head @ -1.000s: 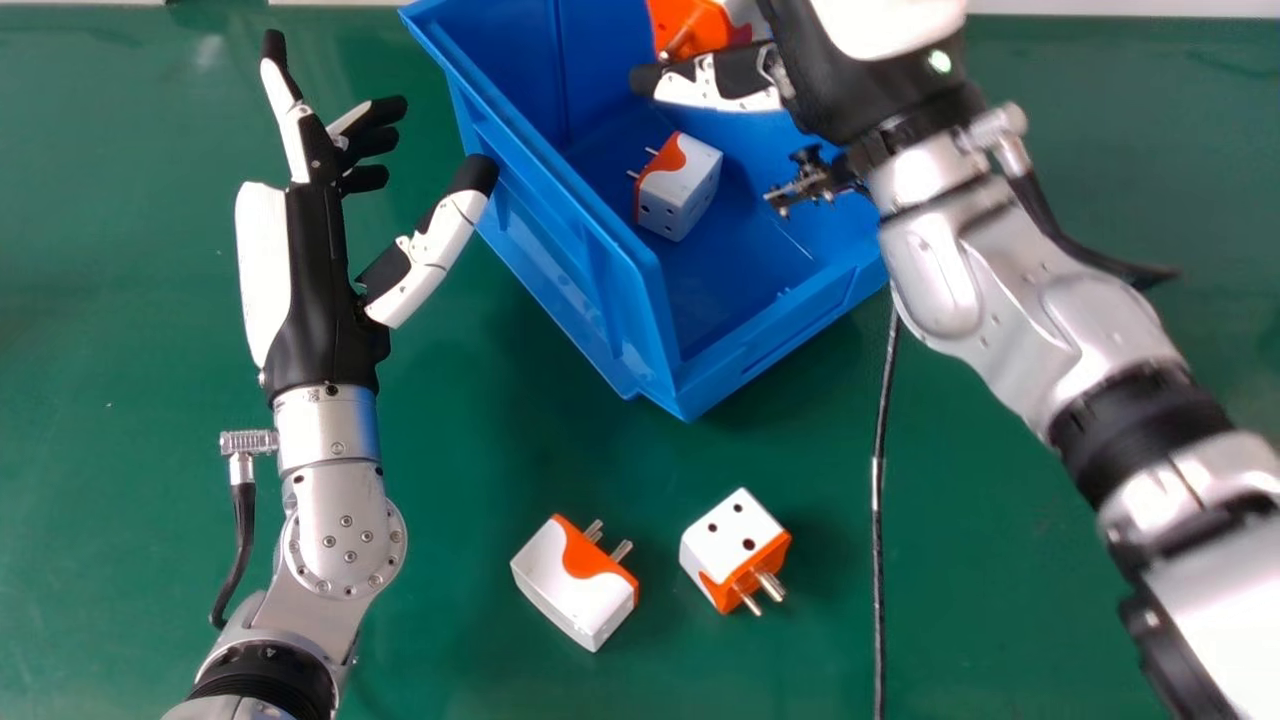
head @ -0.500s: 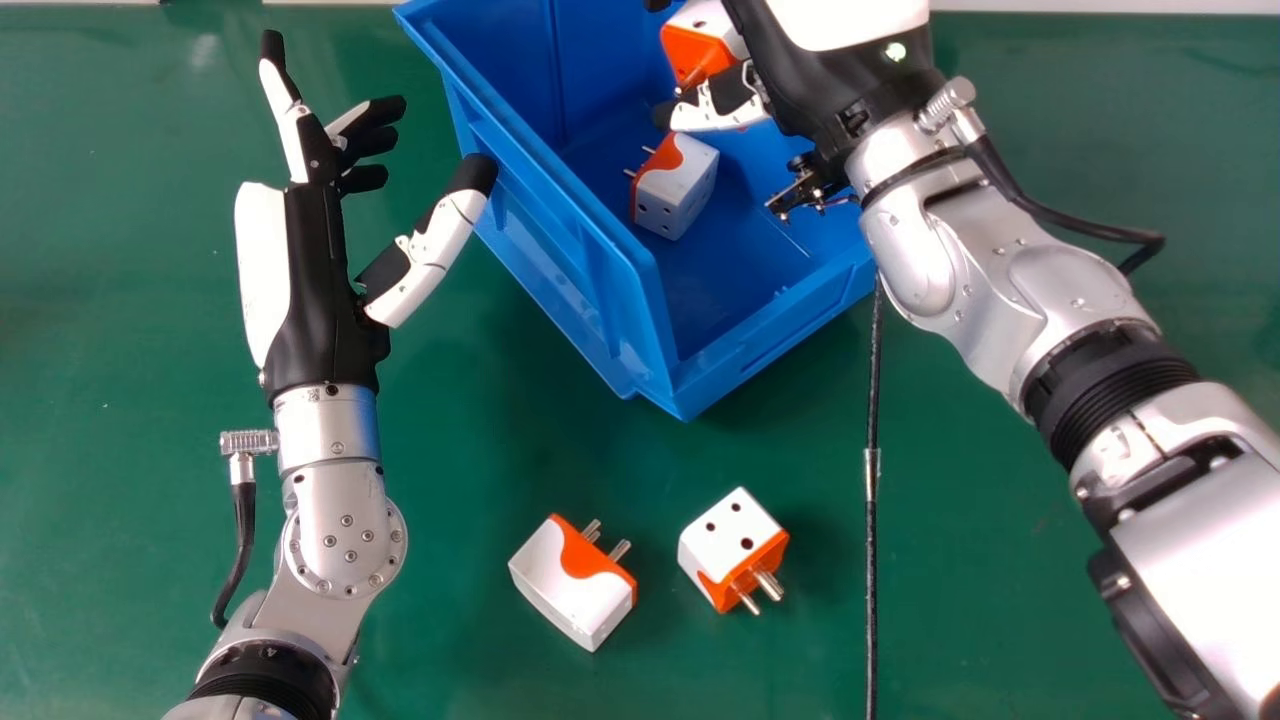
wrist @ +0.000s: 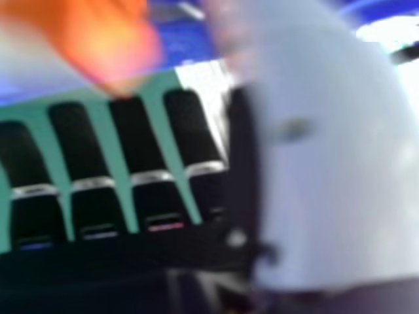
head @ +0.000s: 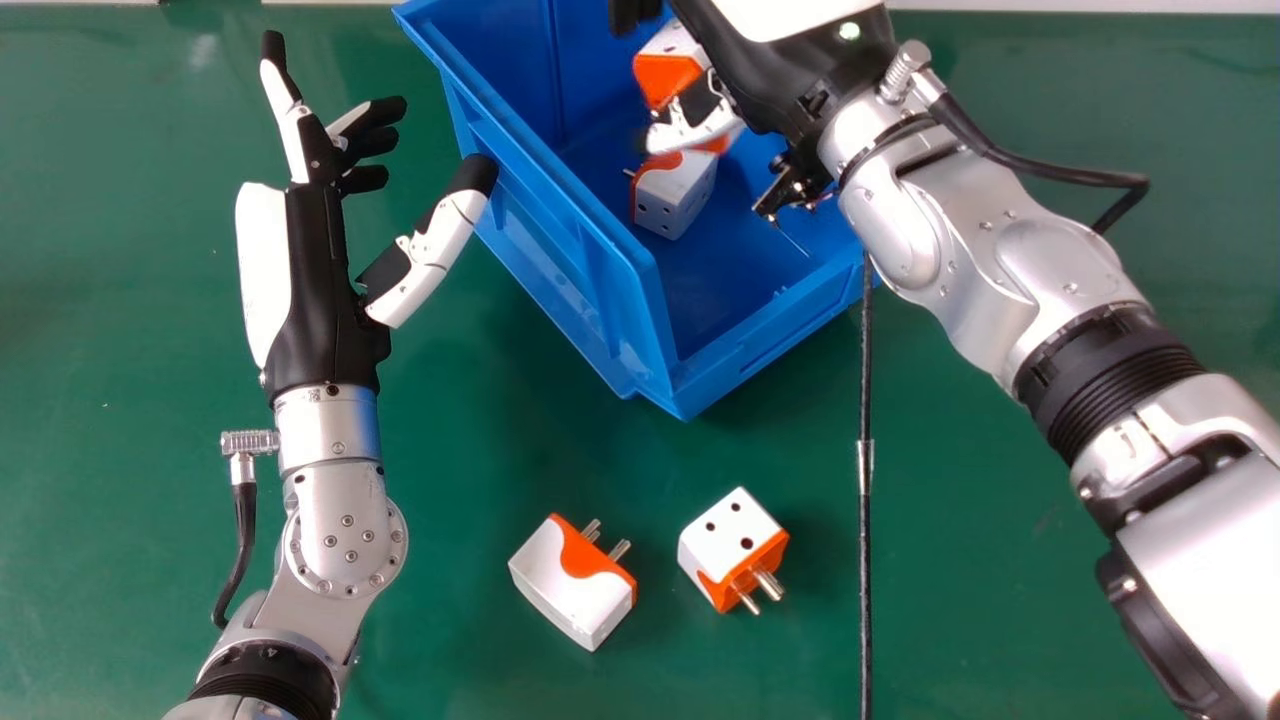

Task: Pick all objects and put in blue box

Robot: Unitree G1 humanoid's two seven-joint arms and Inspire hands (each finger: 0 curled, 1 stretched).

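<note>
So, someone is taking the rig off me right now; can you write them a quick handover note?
Right hand: over the blue box, fingers straight, with an adapter beside its thumb; it is gripped.
Left hand: idle and open, beside the box.
Done: one white-and-orange adapter lies in the box; an orange patch partly behind the right thumb may be another.
Left: confirm the adapter at the right hand ends up in the box, then put in the left-hand adapter and the right-hand adapter lying on the table.
</note>
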